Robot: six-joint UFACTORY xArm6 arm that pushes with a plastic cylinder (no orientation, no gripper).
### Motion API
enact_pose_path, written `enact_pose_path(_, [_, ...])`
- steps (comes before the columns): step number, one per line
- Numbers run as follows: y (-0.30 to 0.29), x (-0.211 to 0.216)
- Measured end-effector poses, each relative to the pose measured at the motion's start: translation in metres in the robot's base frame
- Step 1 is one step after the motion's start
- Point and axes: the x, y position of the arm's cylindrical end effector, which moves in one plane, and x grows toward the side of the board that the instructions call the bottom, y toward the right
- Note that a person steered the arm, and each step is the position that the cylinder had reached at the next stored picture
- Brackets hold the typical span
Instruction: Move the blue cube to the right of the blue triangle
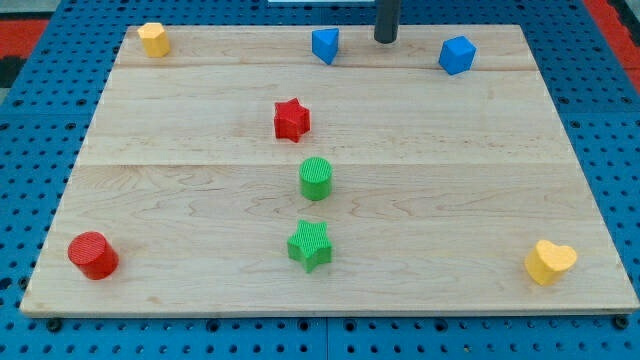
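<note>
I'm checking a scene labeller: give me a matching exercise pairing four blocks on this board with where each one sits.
Things:
1. yellow heart
2. red cylinder
3. blue cube
4. red star

Places:
A. view's bottom left corner
B. top edge, right of my tip
C. just above the green cylinder
D. view's bottom right corner

Pairs: 1-D, 2-A, 3-B, 4-C

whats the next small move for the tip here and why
Probably nothing big: my tip sits at the view's top between the blue triangular block and the blue cube block, and the cube already lies right of the triangle. I would lean towards easing the tip back, touching neither.
</note>
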Motion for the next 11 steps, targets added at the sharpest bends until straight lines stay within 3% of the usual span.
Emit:
enact_pose_path(4, [0.010, 0.019])
enact_pose_path(6, [0.034, 0.077])
enact_pose_path(8, [0.078, 0.037])
enact_pose_path(9, [0.080, 0.061])
enact_pose_path(11, [0.196, 0.280])
